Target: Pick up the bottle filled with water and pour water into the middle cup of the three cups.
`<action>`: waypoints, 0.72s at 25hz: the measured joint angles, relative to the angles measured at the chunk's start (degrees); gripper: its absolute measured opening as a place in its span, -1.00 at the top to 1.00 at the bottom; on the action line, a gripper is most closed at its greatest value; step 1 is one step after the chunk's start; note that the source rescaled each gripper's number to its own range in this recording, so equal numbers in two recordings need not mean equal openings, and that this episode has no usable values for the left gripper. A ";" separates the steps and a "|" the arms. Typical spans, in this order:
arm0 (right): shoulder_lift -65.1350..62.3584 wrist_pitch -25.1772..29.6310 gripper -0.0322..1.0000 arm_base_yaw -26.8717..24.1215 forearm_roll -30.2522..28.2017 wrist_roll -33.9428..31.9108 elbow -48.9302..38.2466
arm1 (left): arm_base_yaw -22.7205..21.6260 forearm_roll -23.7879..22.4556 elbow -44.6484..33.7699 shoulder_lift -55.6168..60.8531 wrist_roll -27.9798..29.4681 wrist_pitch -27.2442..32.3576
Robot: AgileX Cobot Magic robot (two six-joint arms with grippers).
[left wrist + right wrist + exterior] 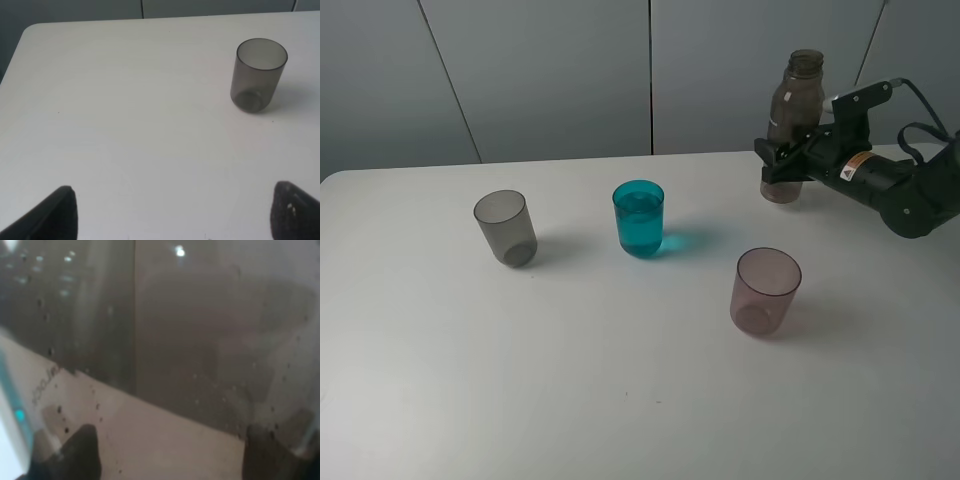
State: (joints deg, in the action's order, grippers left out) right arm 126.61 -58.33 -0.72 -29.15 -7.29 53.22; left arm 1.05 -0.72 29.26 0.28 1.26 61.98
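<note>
The smoky brown-grey bottle (798, 100) is held upright at the back right of the white table (620, 400). My right gripper (780, 170) has its jaws around the bottle's lower part. In the right wrist view the bottle (175, 340) fills the frame between the fingertips (80, 452), and the gripper (165, 455) is shut on it. The middle cup (639, 220) is teal and holds water. A sliver of it shows in the right wrist view (17, 410). The smoky grey cup (504, 228) stands at the left and the pinkish-mauve cup (765, 290) at the front right. My left gripper (172, 220) is open and empty.
The grey cup (259, 75) stands ahead of the left gripper in the left wrist view. The table's far edge runs just behind the bottle, with grey wall panels (550, 70) beyond. The left arm is out of the exterior high view.
</note>
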 joint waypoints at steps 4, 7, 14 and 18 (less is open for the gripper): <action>1.43 0.00 0.94 0.00 0.00 0.00 0.00 | 0.00 0.00 0.00 0.00 0.00 0.00; 1.81 0.00 0.94 0.00 0.00 -0.53 0.00 | 0.00 0.00 0.00 0.00 0.00 0.00; 2.01 -0.10 0.00 0.20 0.00 -0.81 0.00 | 0.00 0.00 0.00 0.00 0.00 0.00; 1.90 -0.36 -0.90 0.33 0.00 -0.70 -0.87 | 0.00 0.00 0.00 0.00 0.00 0.00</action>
State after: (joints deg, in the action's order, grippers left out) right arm 128.51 -58.69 -0.39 -29.15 -7.99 52.35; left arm 1.05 -0.72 29.26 0.28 1.26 61.98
